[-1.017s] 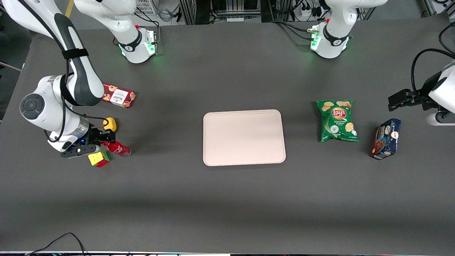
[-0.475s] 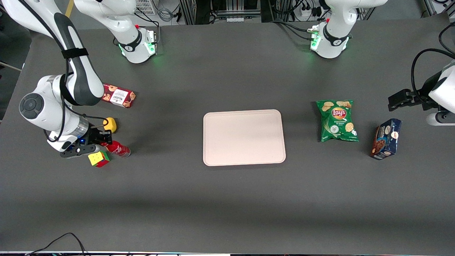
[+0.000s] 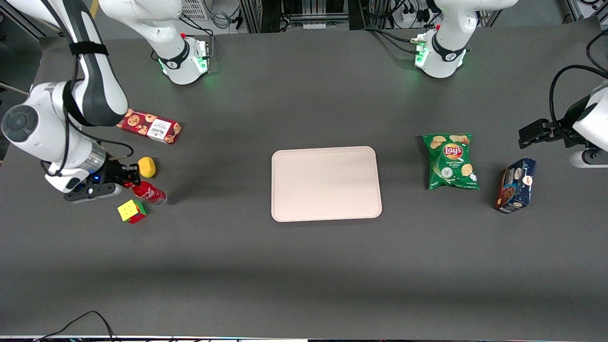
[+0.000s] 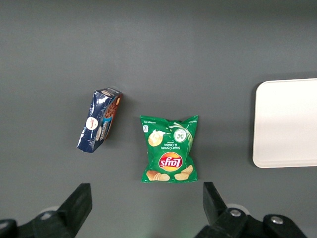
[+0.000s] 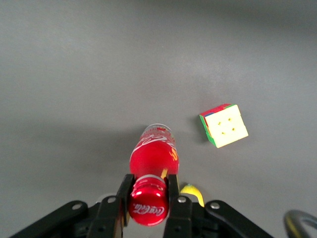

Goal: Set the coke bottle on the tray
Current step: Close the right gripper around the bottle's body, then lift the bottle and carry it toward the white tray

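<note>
Both gripper (image 5: 147, 198) fingers clamp the coke bottle (image 3: 148, 192) (raised), well apart from the tray (image 3: 326, 183)

The working arm (image 3: 71, 95) is the usual glossy white shell with dark grey panels along the links and a round grey cap on the joint. There's a black strap around the upper link and thin black cables looping down to the wrist, which has a shiny metal ring. The gripper (image 3: 127, 182) is all black, with a little blue light glowing beside it. The bases glow green.
</note>
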You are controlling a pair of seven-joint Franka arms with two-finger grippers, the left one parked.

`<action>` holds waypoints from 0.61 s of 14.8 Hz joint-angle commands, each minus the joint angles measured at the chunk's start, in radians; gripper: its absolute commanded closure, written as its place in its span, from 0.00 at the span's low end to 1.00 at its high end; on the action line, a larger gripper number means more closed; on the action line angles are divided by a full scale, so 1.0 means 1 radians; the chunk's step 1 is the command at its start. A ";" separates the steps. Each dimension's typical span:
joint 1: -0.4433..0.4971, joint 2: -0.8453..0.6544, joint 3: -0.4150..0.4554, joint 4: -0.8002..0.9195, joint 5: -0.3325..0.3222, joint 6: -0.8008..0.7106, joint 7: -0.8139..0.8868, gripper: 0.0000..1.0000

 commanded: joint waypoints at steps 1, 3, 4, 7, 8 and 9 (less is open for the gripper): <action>0.004 -0.084 0.047 0.115 0.003 -0.195 0.012 1.00; 0.004 -0.089 0.093 0.239 0.006 -0.356 0.042 1.00; 0.004 -0.089 0.118 0.298 0.006 -0.428 0.083 1.00; 0.005 -0.077 0.219 0.427 0.010 -0.550 0.235 1.00; 0.007 -0.072 0.257 0.455 0.018 -0.556 0.299 1.00; 0.013 -0.063 0.300 0.478 0.025 -0.564 0.359 1.00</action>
